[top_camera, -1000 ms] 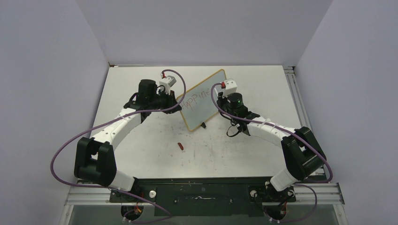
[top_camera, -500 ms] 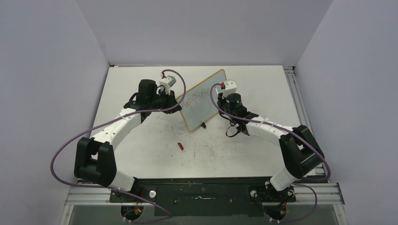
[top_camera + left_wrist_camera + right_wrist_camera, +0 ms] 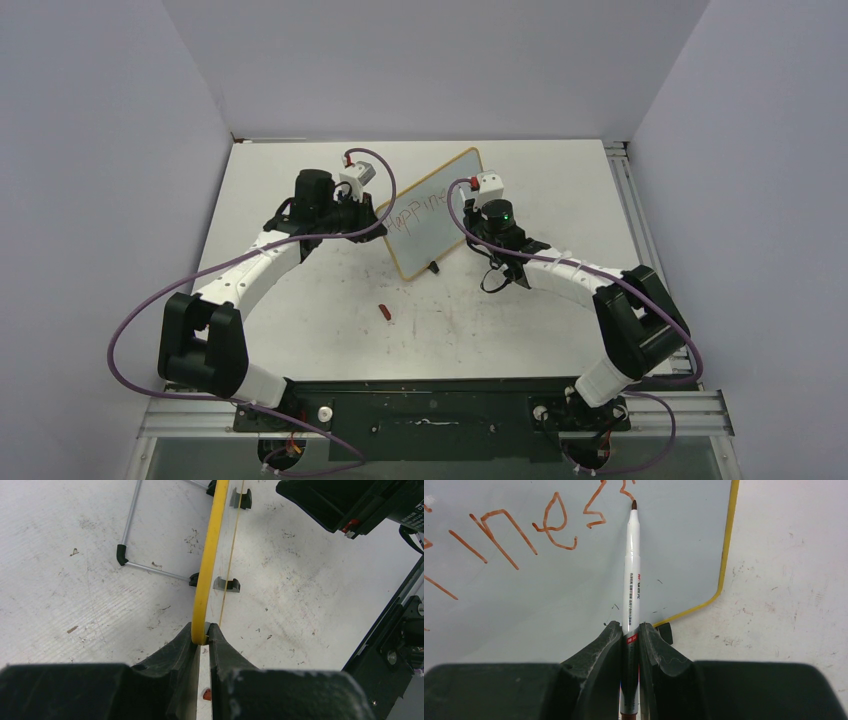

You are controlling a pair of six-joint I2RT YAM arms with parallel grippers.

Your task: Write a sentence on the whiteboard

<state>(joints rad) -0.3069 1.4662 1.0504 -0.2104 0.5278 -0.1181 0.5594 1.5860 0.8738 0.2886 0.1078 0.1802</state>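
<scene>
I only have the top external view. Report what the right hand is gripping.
Observer: The right hand is shut on a white marker, whose dark red tip points at the whiteboard.
Operator: Tell me where that tip sits against the writing.
Observer: It is at the lower end of the rightmost red stroke of the sentence, just past letters that read "nes". I cannot confirm that it touches.
Operator: Now give me the left hand.
Observer: The left hand is shut on the board's yellow frame, which shows edge-on between its fingers.
</scene>
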